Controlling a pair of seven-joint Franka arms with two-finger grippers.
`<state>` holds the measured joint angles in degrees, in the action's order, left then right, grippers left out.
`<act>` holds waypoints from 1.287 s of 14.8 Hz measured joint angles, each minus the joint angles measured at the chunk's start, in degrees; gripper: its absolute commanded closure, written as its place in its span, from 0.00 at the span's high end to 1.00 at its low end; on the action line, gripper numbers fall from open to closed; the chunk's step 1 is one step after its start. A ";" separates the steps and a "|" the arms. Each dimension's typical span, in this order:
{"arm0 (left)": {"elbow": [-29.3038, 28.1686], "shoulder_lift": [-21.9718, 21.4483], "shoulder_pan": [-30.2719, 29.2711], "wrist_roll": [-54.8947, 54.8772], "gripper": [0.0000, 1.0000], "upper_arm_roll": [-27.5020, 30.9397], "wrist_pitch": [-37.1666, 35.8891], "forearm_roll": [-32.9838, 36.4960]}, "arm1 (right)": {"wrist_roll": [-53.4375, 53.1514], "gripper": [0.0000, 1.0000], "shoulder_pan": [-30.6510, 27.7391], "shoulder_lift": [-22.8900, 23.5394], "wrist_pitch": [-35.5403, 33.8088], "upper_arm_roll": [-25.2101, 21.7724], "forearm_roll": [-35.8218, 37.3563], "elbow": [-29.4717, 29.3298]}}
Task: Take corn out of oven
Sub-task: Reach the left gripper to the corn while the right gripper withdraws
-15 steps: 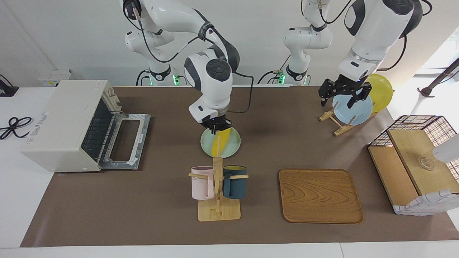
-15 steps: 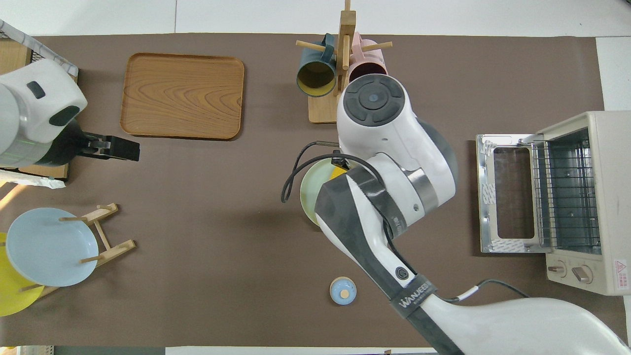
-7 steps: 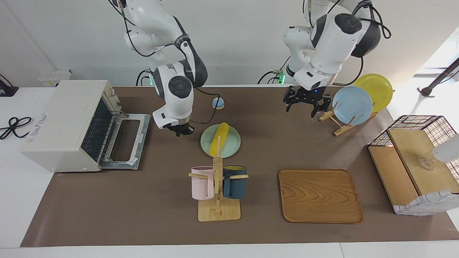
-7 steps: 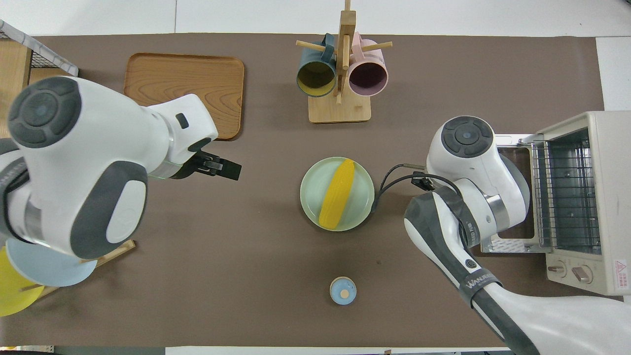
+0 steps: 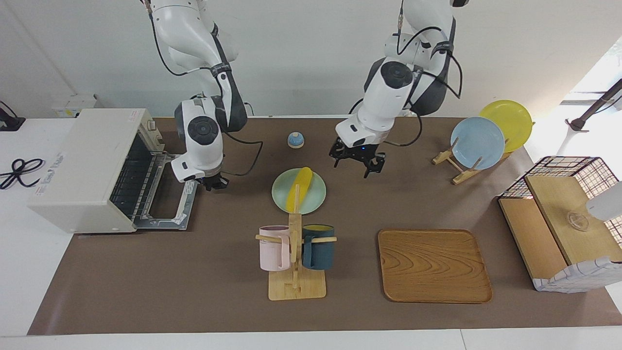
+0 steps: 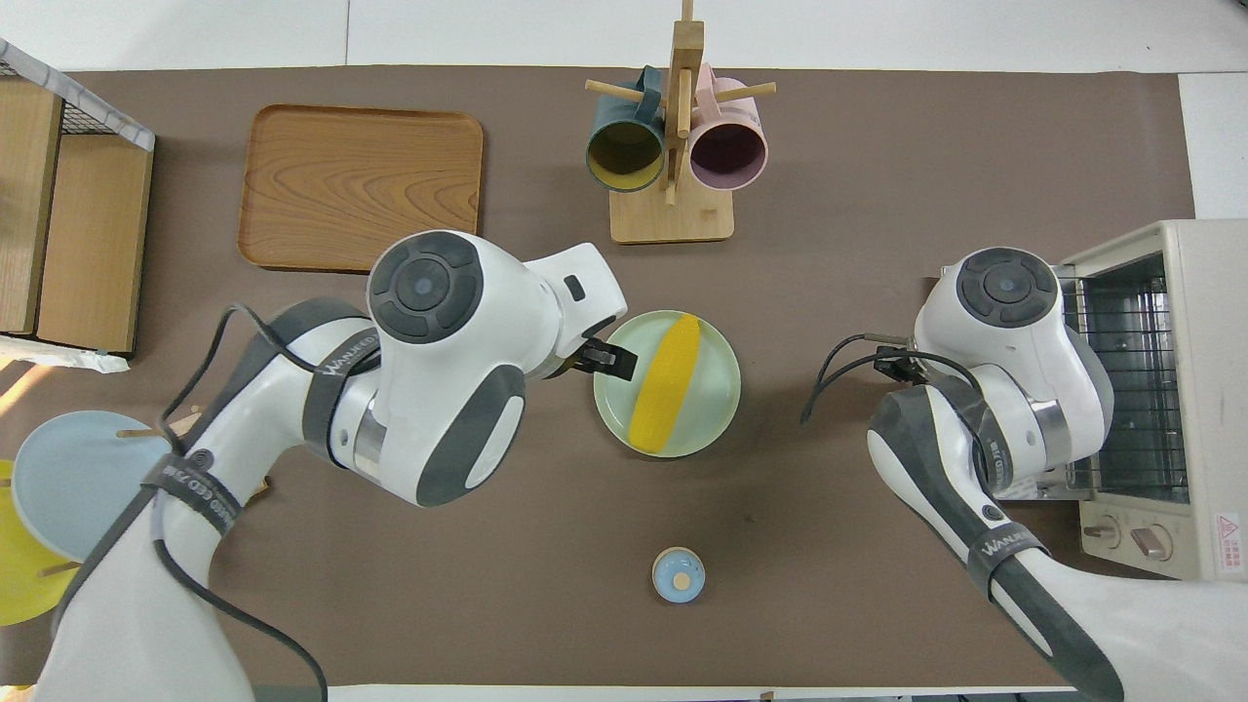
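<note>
The yellow corn (image 5: 299, 187) lies on a pale green plate (image 5: 313, 200) in the middle of the table; it also shows in the overhead view (image 6: 666, 382) on the plate (image 6: 710, 409). The off-white oven (image 5: 82, 165) stands at the right arm's end with its door (image 5: 167, 192) dropped open and its rack bare (image 6: 1121, 380). My right gripper (image 5: 214, 183) is over the edge of the open door, holding nothing. My left gripper (image 5: 356, 164) is open and empty, in the air beside the plate toward the left arm's end (image 6: 609, 359).
A wooden mug rack (image 5: 295, 253) with a pink and a dark blue mug stands farther from the robots than the plate. A wooden tray (image 5: 434, 265), a plate rack (image 5: 478, 142), a wire-framed wooden box (image 5: 563, 218) and a small blue bell (image 5: 295, 140) are also there.
My right gripper let go of the corn on the green plate and moved away to the oven door. My left gripper moved from the plate rack to beside the green plate.
</note>
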<state>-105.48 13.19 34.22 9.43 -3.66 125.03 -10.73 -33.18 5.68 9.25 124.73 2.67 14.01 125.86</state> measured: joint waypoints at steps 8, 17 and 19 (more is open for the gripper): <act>3.25 9.04 7.07 0.60 1.00 0.13 4.72 -0.51 | 0.03 0.00 -0.81 -0.36 2.39 0.10 7.03 2.85; 3.68 11.20 8.41 0.60 1.00 0.33 5.09 1.02 | 9.82 0.00 -1.30 -2.92 -12.09 1.78 8.60 -4.33; 3.60 11.53 8.86 0.60 1.00 0.36 6.01 1.04 | 14.65 0.00 -2.85 -6.24 -16.12 1.85 7.92 -5.92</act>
<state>-101.88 24.73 43.08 10.03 -3.30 131.05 -9.69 -18.53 2.83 3.01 108.60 4.52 21.93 119.95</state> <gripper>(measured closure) 0.000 0.991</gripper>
